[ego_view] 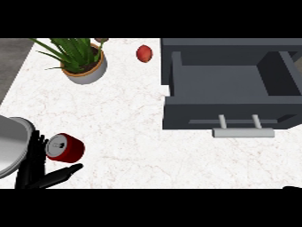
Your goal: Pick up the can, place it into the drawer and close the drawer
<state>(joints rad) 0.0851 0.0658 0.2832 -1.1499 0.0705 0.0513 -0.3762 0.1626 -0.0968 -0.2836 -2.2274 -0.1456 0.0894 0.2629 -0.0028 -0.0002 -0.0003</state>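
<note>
Red can [66, 147] sits just beside the open left robot hand [35, 170].

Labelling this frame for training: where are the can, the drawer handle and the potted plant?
can [69, 150], head view, red side wall.
drawer handle [242, 132], head view, middle of bar.
potted plant [84, 76], head view, pot's front wall.

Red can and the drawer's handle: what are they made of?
The red round can looks like painted metal: its end is silvery grey. The pale grey bar handle on the dark grey drawer looks like matt metal, though it could be plastic.
</note>
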